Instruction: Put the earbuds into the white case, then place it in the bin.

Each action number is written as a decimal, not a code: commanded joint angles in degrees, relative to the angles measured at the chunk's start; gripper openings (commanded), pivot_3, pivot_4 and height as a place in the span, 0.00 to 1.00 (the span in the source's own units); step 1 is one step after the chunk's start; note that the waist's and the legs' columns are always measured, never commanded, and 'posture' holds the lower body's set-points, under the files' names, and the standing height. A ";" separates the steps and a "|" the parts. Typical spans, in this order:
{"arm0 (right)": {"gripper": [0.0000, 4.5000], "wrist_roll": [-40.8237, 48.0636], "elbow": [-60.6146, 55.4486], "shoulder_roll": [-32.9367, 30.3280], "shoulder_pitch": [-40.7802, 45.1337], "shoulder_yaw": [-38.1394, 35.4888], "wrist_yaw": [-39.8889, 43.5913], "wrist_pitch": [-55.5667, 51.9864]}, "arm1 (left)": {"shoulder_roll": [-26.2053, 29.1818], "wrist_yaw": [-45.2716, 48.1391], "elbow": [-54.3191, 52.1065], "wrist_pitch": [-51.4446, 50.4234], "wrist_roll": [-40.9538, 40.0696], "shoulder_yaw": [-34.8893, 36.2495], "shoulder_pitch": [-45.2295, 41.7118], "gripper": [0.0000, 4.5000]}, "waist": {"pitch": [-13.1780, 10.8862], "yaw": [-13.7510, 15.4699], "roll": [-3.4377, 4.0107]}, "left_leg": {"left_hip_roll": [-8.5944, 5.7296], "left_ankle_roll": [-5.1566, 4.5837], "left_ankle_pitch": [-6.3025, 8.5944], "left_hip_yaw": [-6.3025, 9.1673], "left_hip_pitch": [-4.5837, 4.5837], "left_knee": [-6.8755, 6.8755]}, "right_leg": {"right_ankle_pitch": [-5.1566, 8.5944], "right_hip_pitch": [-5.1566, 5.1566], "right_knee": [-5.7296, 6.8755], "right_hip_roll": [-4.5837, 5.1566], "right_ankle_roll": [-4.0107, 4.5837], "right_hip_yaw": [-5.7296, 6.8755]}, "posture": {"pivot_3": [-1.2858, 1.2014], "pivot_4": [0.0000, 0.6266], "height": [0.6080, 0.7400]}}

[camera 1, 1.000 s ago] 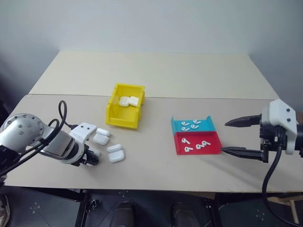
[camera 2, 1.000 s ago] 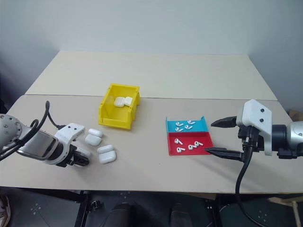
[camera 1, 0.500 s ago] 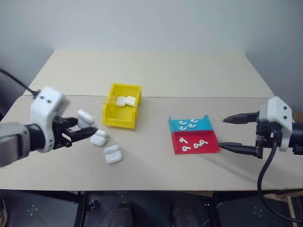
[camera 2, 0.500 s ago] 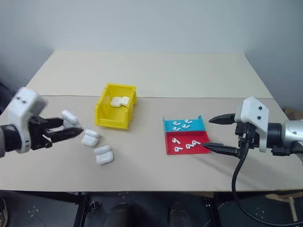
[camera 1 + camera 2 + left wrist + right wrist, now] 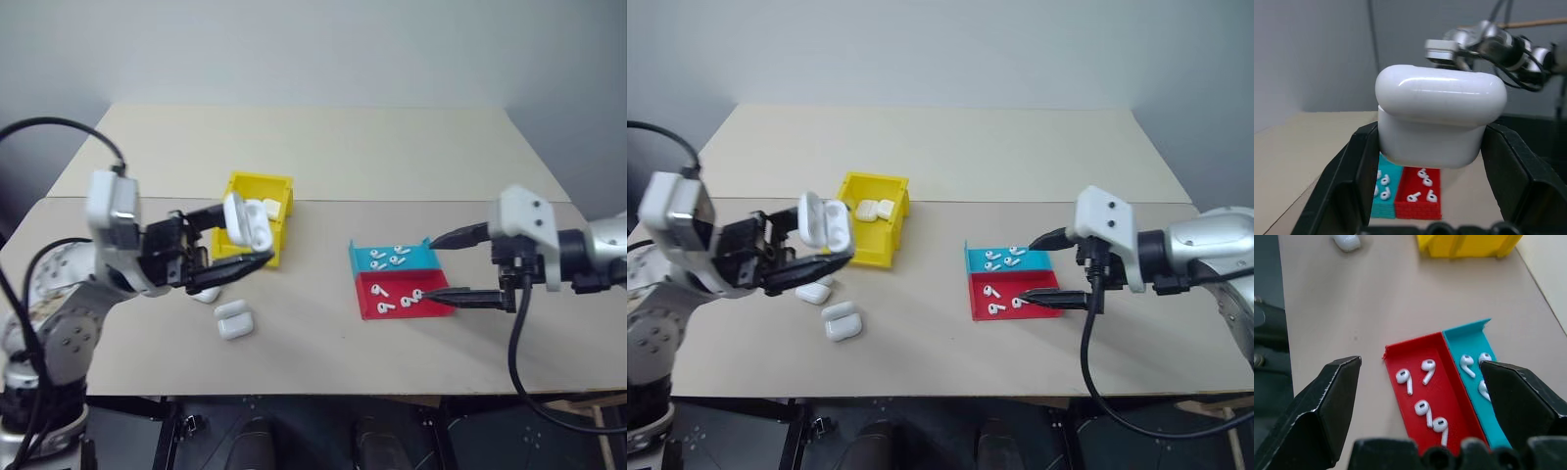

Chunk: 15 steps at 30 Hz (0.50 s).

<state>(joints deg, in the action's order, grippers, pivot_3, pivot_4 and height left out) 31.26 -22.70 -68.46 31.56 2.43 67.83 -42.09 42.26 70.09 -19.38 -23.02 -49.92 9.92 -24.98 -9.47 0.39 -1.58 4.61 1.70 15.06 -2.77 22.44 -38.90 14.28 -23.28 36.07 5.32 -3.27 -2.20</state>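
Holding the white case clamped in my left gripper, raised above the worktop just in front of the yellow bin, which has two cases inside. My right gripper spread wide, hovering at the red tray and blue tray, earbuds lying loose in both. Spare cases on worktop below my left gripper.

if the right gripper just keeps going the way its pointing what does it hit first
Most likely the red tray and the earbuds lying in it. The open right gripper points down at that tray, with nothing between them, though the exact spot is hard to judge.
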 commanded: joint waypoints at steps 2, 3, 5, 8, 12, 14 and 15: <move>0.70 -9.17 1.43 -0.12 5.08 10.62 2.35 -0.35 | -0.97 5.43 3.26 1.11 4.33 -6.98 -4.96 0.63 | 0.00 0.00 0.00 | 0.00 -0.01 0.00 0.00 0.00 -0.01 | 0.00 0.02 -0.02 0.00 0.00 0.00 | 0.52 0.24 1.00; 0.62 -11.29 2.13 0.04 5.82 12.66 2.69 0.18 | -1.47 5.19 3.71 0.94 5.32 -8.19 -5.58 0.63 | 0.00 -0.01 0.00 | 0.00 -0.02 0.01 -0.02 0.00 -0.01 | 0.00 0.02 -0.02 0.01 -0.01 -0.02 | 0.52 0.24 1.00; 0.56 -15.27 3.88 1.07 7.68 16.66 2.82 -0.30 | -2.93 5.06 4.59 1.52 6.82 -9.78 -6.36 0.63 | 0.00 -0.02 0.00 | 0.00 -0.04 0.02 -0.02 0.03 -0.04 | 0.00 0.00 -0.02 0.01 -0.02 -0.03 | 0.52 0.24 1.00; 0.56 -20.63 7.04 3.65 10.55 21.36 2.17 -1.32 | -5.27 5.53 4.88 1.51 6.93 -11.02 -6.94 0.63 | 0.00 -0.20 0.00 | 0.00 -0.05 0.02 -0.01 0.18 -0.09 | 0.00 -0.19 0.05 0.00 -0.02 -0.03 | 0.52 0.24 1.00; 0.56 -24.70 9.56 5.95 12.37 23.77 2.44 -1.36 | -6.99 5.66 2.94 1.90 7.34 -11.94 -5.84 0.63 | 0.01 -0.22 0.02 | 0.01 -0.05 0.01 0.00 0.56 -0.15 | -0.01 -0.64 0.18 0.00 -0.02 -0.04 | 0.52 0.24 1.00; 0.56 -25.62 9.71 6.72 12.51 24.24 3.18 -1.08 | -7.44 4.91 1.99 1.83 7.67 -12.10 -5.30 0.63 | 0.01 -0.19 0.02 | 0.01 -0.05 0.00 0.00 0.81 -0.20 | -0.03 -0.89 0.21 0.00 -0.05 -0.04 | 0.52 0.24 1.00; 0.56 -26.10 9.63 7.25 12.53 24.60 3.51 -0.92 | -7.58 4.56 1.62 1.82 7.86 -12.08 -5.01 0.63 | 0.01 -0.16 0.02 | 0.01 -0.05 0.00 0.00 0.82 -0.20 | -0.03 -0.90 0.21 0.01 -0.06 -0.04 | 0.52 0.24 1.00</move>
<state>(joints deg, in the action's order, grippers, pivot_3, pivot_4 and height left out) 6.31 -12.28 -61.35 42.66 27.04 70.56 -43.33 34.80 75.21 -15.35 -22.04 -42.08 -2.37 -30.26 -9.46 0.23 -1.56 4.62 1.65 15.06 -2.77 23.26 -39.10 14.24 -24.17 36.25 5.32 -3.33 -2.24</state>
